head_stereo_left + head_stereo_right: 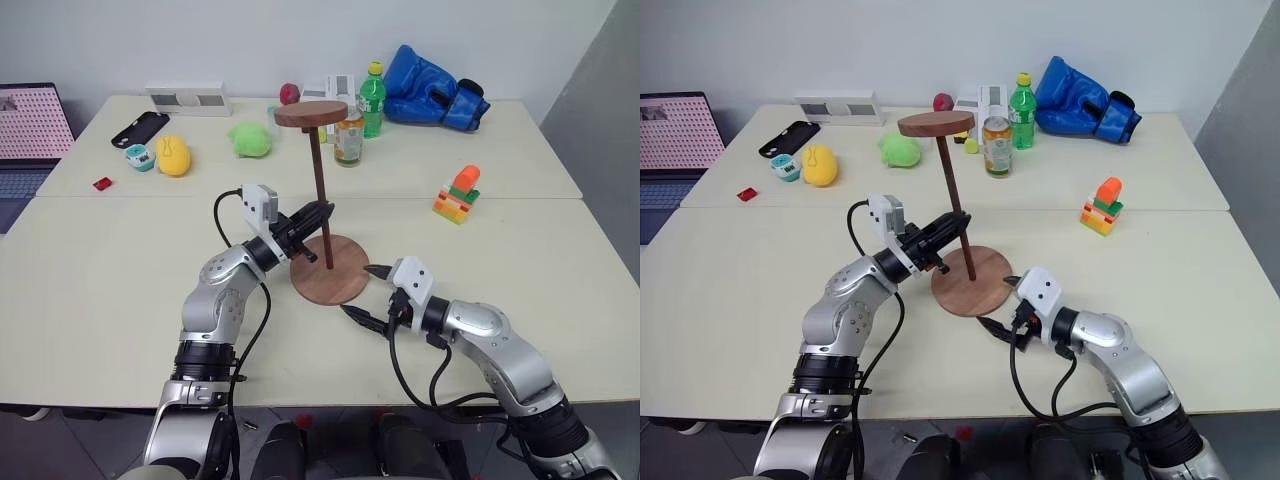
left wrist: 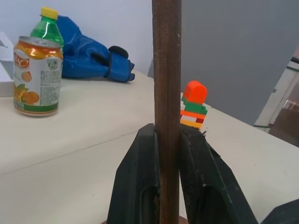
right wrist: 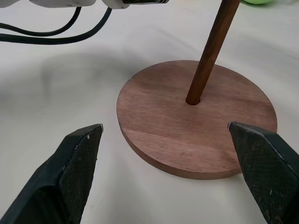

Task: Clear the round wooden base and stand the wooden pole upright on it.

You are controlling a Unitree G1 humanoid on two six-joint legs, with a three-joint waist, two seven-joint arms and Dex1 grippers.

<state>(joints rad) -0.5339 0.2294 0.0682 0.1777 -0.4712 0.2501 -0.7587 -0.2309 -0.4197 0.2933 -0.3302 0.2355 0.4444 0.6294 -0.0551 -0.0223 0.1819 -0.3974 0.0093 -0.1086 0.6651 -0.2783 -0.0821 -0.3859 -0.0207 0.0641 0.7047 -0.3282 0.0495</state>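
Two cream-white tables stand pushed together before a pale wall, a seam running between them. Along the far table lie a blue boxing glove, an open laptop at the left edge, a green plastic bottle with a yellow cap, an orange-printed drinks can, a lime-green plush toy, a yellow plush toy and a black flat case; a small stack of orange, green and yellow building bricks stands on the near table, by the seam.

On the near table, close to the seam, lies the round wooden base — a flat reddish-brown disc, bare but for the rod. The wooden pole, a thin dark brown rod, stands nearly upright with its lower end in the base's centre hole and its smaller round disc at the top, level with the bottles behind.

The left gripper reaches in from the left and pinches the pole about the middle of its shaft, black fingers pressed to either side. The right gripper hovers just beside the base's near-right rim — its fingers spread wide and holding nothing, the base lying between them in the right wrist view.
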